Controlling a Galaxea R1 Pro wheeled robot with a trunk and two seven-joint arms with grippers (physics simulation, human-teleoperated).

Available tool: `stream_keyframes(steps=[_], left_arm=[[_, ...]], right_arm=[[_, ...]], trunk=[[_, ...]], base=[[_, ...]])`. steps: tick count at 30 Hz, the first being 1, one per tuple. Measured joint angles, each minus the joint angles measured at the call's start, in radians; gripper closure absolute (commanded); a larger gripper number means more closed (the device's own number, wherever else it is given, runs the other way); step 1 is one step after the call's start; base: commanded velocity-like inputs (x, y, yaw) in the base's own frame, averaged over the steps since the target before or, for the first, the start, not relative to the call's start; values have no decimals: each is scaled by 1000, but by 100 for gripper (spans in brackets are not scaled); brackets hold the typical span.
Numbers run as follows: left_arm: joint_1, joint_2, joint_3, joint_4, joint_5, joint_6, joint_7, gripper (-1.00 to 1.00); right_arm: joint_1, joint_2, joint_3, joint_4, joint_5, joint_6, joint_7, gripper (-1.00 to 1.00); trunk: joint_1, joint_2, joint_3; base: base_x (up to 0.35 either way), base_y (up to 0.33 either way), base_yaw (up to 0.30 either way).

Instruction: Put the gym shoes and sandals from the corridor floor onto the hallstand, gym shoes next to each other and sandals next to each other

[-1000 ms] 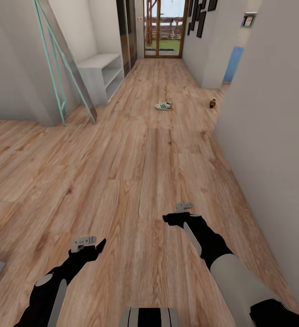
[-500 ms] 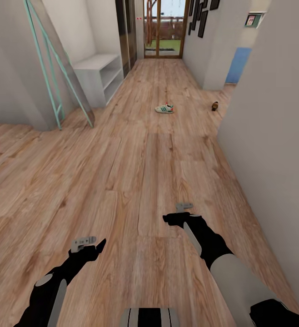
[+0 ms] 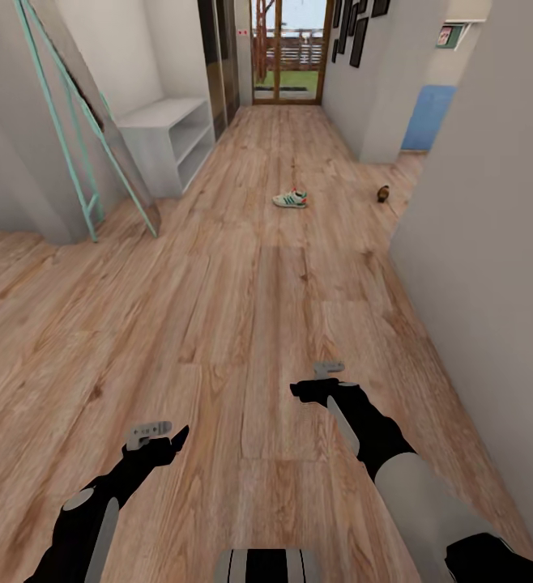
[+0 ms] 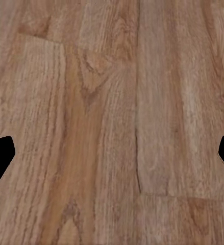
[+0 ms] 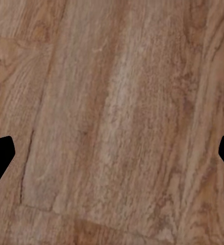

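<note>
Robot is mid-corridor, both arms low and fwd over the corridor floor (image 3: 242,324), nothing held. Left gripper (image 3: 155,433) and right gripper (image 3: 325,379) both point at bare planks; in each wrist view the two black tips sit at opposite edges w/ only wood between them, so fingers are spread apart, empty.

One gym shoe (image 3: 291,198) lies on the floor well ahead, roughly mid-width of the corridor, standing on its sole. Its long axis runs across the corridor, side-on to the robot, green stripes facing the camera. One sandal (image 3: 383,193) is a small dark blob at about the same depth, close to the right-hand wall corner; too small to read its axis. The other shoe and sandal can't be located from here.

Hallstand (image 3: 165,138) is ahead on the left wall, past the teal-framed standing mirror, shelves look bare. It sits slightly farther down the corridor than the shoe, on the opposite side from the sandal.

Key relation: shoe lies straight ahead, a bit left of the right gripper's line, well apart from both. Judgement: right arm is nearer to both shoe and sandal; the base needs to drive fwd a good way before any reach. Since the shoe lies crosswise, a top-down pinch across its width looks workable. Task not started, nothing on the rack yet.
</note>
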Motion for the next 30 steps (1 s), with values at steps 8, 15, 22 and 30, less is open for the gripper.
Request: stream_keyframes(steps=[8,15,22,30], left_arm=[[0,0,0,0,0,0,0,-100],[0,0,0,0,0,0,0,-100],[0,0,0,0,0,0,1,-100],[0,0,0,0,0,0,0,-100]], right_arm=[[0,0,1,0,0,0,0,-100],[0,0,1,0,1,0,0,-100],[0,0,0,0,1,0,0,-100],[0,0,1,0,1,0,0,-100]], trunk=[[0,0,0],[0,0,0],[0,0,0],[0,0,0]], base=[[328,0,-204],[328,0,-37],[329,0,-4],[331,0,0]])
